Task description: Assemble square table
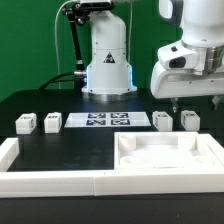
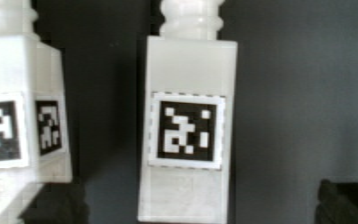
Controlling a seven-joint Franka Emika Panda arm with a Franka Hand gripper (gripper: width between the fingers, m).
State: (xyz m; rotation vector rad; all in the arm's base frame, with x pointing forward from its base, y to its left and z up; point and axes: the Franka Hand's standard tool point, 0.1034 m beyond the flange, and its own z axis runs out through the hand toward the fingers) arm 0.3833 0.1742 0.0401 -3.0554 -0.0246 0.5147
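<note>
Jaws wide, empty, hovering over two legs [image 1: 190, 120] at 3 o'clock of marker board [image 1: 100, 121]; tabletop [image 1: 165, 158] at 4 o'clock

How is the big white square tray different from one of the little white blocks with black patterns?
The large white square plastic tabletop is much bigger than the small white tagged leg block. The tabletop lies wide and hollow like a tray; the leg block is a narrow little piece. Both are white.

No words, numbers or brand names can be read. Only black-and-white square tags [image 2: 186, 131] show, on the legs [image 2: 190, 70] and the marker board [image 1: 107, 121].
</note>
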